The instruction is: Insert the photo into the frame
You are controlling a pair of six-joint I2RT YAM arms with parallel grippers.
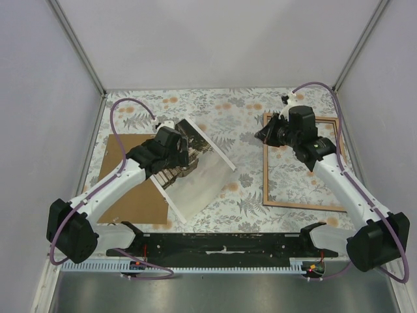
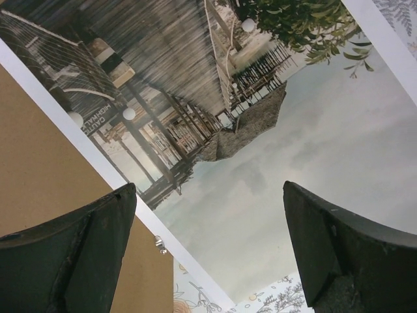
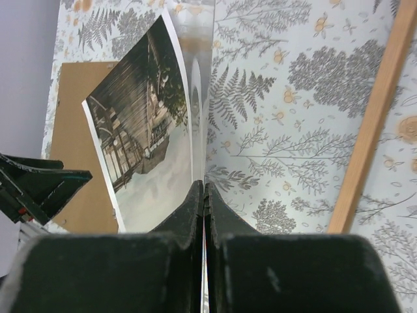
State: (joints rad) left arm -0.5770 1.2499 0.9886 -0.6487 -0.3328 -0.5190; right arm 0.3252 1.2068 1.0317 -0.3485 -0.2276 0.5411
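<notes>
One photo (image 1: 202, 179) lies outside the frame (image 1: 265, 176), overlapping the brown panel (image 1: 130, 195).

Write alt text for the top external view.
Left gripper hovers over the pier photo, which lies askew, partly overlapping a brown backing panel on the floral table. Right gripper, shut, sits near the wooden frame's upper-left corner.

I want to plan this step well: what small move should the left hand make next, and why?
Probably lower the left hand onto the photo at its edge and close. It hangs wide open above the photo, which lies partly on the brown panel, away from the frame; the right hand is shut by the frame's corner.
</notes>
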